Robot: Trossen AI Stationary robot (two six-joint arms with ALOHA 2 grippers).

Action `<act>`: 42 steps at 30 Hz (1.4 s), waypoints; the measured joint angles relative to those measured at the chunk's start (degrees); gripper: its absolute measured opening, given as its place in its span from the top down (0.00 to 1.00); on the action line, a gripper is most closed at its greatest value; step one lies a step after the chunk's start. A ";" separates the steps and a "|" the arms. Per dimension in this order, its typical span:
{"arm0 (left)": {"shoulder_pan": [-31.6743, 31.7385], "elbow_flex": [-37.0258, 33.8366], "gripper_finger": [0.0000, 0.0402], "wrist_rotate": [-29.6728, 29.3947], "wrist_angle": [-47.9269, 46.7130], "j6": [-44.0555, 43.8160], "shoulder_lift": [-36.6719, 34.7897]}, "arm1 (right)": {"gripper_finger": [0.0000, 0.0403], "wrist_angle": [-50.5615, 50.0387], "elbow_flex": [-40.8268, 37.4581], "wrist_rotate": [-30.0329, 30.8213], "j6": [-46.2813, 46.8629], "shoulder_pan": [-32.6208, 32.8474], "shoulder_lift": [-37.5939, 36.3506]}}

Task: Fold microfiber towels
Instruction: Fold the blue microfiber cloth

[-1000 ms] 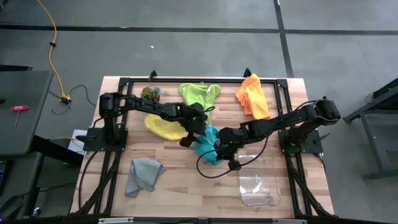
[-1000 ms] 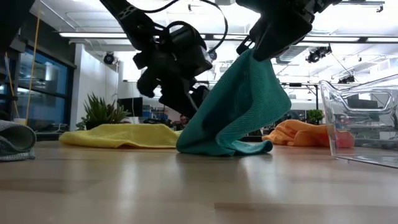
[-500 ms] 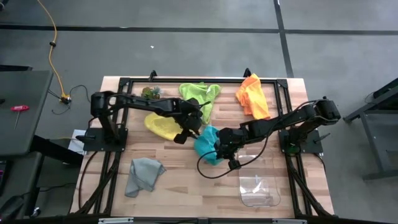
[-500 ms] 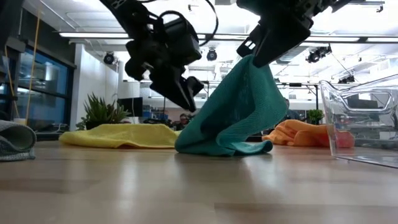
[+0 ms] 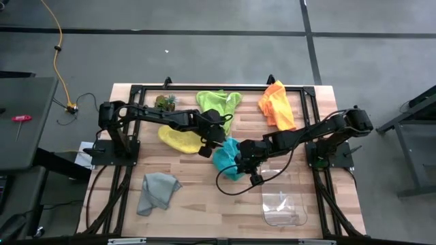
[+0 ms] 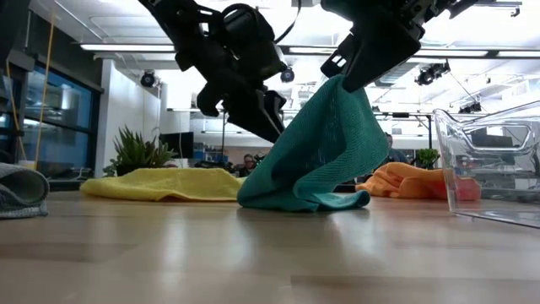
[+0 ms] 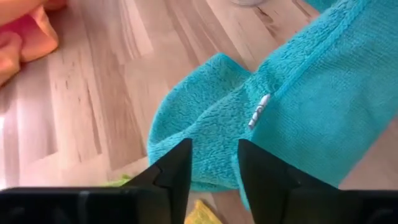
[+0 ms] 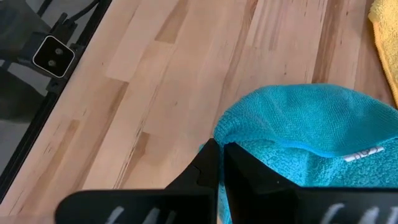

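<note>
The wooden table [image 5: 204, 204] carries everything. On it, near the right front, stands a clear plastic bin [image 5: 284, 207]. Five towels lie spread about: the lime green towel [image 5: 218, 102] at the far middle, the orange towel [image 5: 276, 104] at the far right, the yellow towel [image 5: 178, 138] left of centre, the grey towel [image 5: 157, 190] crumpled at the near left, and the teal towel [image 5: 228, 158] at the centre.

The teal towel is partly lifted. In the low view it rises as a draped peak from the table, its lower folds resting on the wood. The right gripper [image 5: 244, 163] has its fingers pressed together on the raised top edge of this towel, holding it up; the right wrist view shows the closed fingertips pinching the teal cloth well above the table.

The left gripper [image 5: 212, 141] hangs just beside the teal towel, on its left, between it and the yellow towel. Its fingers [image 7: 176, 168] stand a little apart with nothing between them, pointed at the teal cloth's folded edge and small white tag.

A small green plant [image 5: 165, 102] sits at the far left of the table.
</note>
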 joint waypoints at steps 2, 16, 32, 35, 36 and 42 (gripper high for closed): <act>0.00 0.00 0.64 1.26 -1.06 -0.90 0.02 | 1.00 0.00 0.00 0.00 0.09 0.00 0.00; 0.40 4.71 0.59 3.19 -6.14 1.64 6.04 | 1.00 0.02 0.00 -0.09 0.20 0.00 0.00; -0.05 8.38 0.59 6.99 -12.92 7.48 9.83 | 1.00 -0.01 0.00 -0.31 1.44 0.74 0.00; -0.11 8.48 0.59 7.09 -12.74 7.47 9.70 | 1.00 0.02 0.00 -0.31 1.44 0.74 0.00; -0.11 8.46 0.59 7.15 -12.76 7.46 9.70 | 1.00 -0.08 0.00 -0.31 1.44 0.74 0.00; 0.89 8.34 0.68 8.70 -13.80 7.74 8.40 | 1.00 -0.11 0.00 -0.31 1.45 0.74 0.00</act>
